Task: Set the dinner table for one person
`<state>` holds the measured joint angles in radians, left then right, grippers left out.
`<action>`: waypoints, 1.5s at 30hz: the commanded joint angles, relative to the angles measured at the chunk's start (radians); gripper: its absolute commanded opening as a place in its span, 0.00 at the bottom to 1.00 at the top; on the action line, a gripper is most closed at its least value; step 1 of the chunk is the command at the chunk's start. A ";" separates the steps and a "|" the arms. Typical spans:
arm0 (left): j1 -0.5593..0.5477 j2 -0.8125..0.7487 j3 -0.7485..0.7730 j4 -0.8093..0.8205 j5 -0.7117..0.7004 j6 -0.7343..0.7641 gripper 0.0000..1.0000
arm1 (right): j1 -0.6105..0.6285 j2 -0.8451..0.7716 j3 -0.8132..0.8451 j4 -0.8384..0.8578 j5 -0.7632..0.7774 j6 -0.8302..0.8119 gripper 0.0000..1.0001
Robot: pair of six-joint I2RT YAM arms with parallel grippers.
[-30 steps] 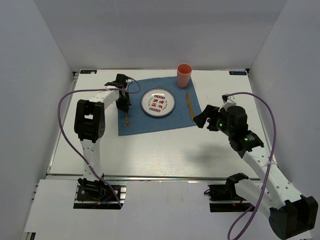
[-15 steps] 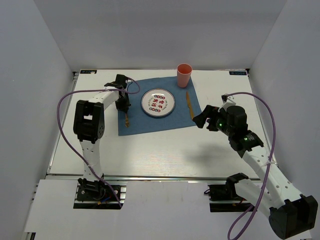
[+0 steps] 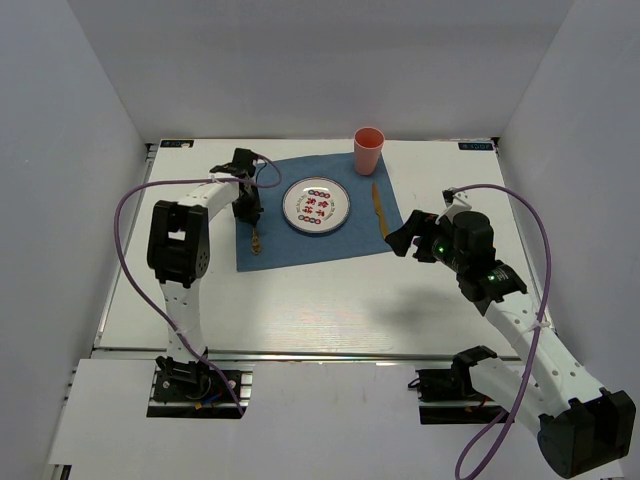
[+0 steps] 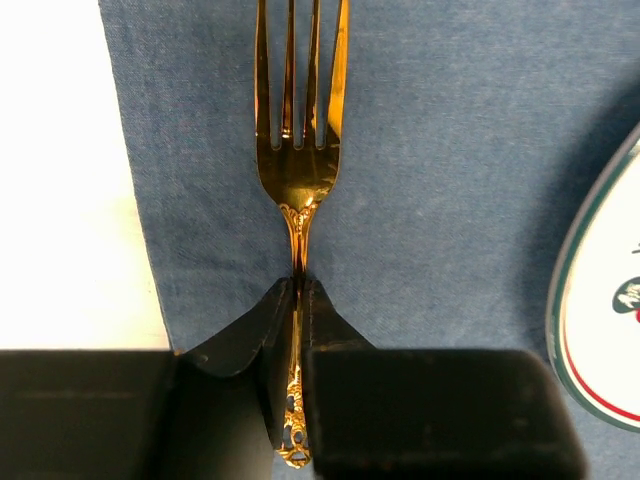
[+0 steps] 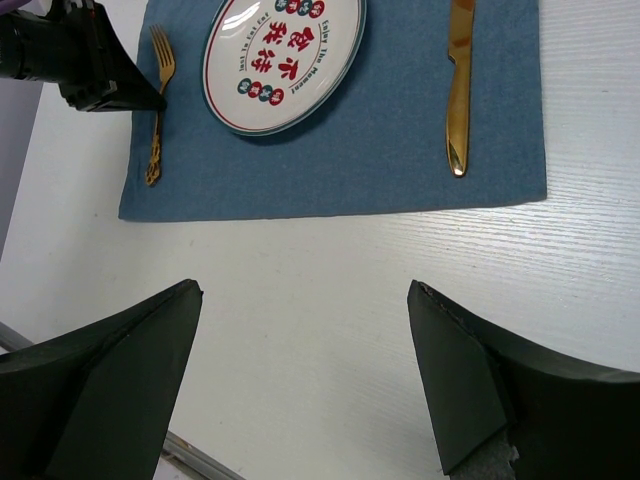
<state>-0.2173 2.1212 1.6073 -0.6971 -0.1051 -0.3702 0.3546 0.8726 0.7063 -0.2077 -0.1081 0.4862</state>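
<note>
The dinner table (image 3: pixel 330 300) is a white top carrying a blue placemat (image 3: pixel 300 245). On the mat lie a patterned plate (image 3: pixel 316 206), a gold knife (image 3: pixel 380 210) to its right and a gold fork (image 3: pixel 255 238) to its left. A salmon cup (image 3: pixel 368 150) stands at the mat's far right corner. My left gripper (image 4: pixel 298 282) is low over the mat, its jaws pressed close on the fork (image 4: pixel 298 170) at the handle, tines pointing away. My right gripper (image 5: pixel 305 290) hangs open over bare table (image 5: pixel 580 250), near the mat's right corner, holding nothing.
A silver rail (image 3: pixel 300 352) runs along the table's near edge. White walls enclose the left, right and back sides. The plate's rim (image 4: pixel 600 330) lies just right of the left gripper. A purple cable loops off each arm.
</note>
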 commanded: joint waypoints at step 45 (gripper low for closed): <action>-0.042 -0.800 -0.308 -0.123 -0.186 -0.069 0.98 | -0.003 -0.030 0.289 -0.315 0.284 -0.164 0.89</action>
<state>-0.2577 1.4635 1.3415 -0.7525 -0.2199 -0.4358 0.3546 0.8734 0.8879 -0.4217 0.0288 0.4026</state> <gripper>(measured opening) 0.978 0.893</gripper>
